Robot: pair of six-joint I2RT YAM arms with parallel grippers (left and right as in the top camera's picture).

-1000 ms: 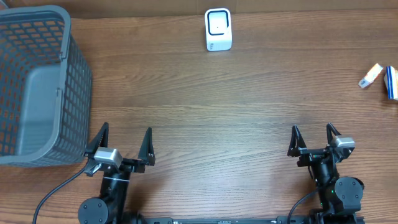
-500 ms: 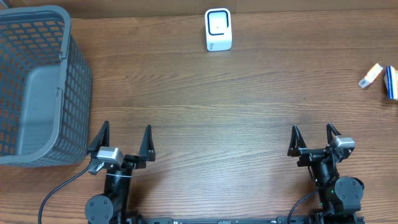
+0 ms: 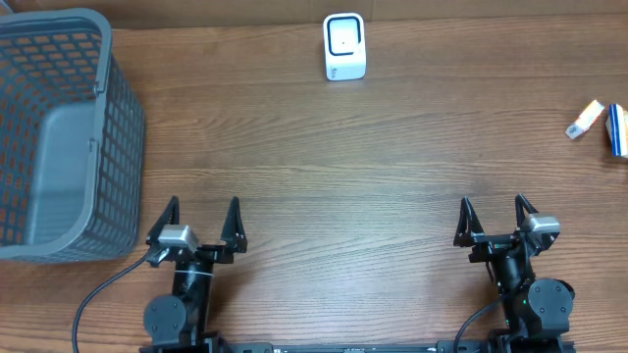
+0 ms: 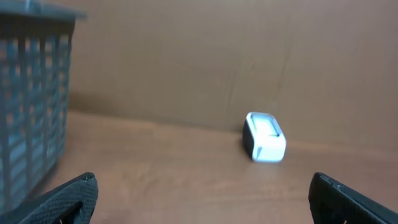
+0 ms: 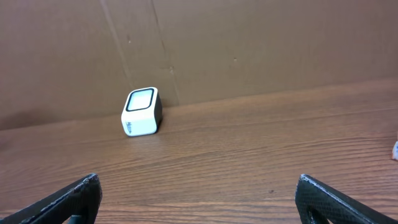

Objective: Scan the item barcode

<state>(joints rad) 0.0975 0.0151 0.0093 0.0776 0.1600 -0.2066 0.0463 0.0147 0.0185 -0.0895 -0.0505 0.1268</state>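
The white barcode scanner [image 3: 344, 46] stands at the table's far edge, its window facing up. It also shows as a white scanner [image 4: 265, 136] in the left wrist view and as a scanner [image 5: 142, 112] in the right wrist view. A small white-and-blue item [image 3: 586, 119] and a blue box [image 3: 617, 130] lie at the far right edge. My left gripper [image 3: 202, 211] rests open near the front left, nothing between its fingers [image 4: 68, 199]. My right gripper [image 3: 494, 206] rests open near the front right, also with nothing in it [image 5: 199, 199].
A large grey mesh basket [image 3: 59, 137] fills the left side of the table, close to the left gripper, and its wall [image 4: 31, 112] shows in the left wrist view. A brown cardboard wall [image 5: 249, 43] backs the wooden table.
The left arm has swung slightly to the right, its gripper now pointing straighter toward the back. The right arm and all objects have not moved.
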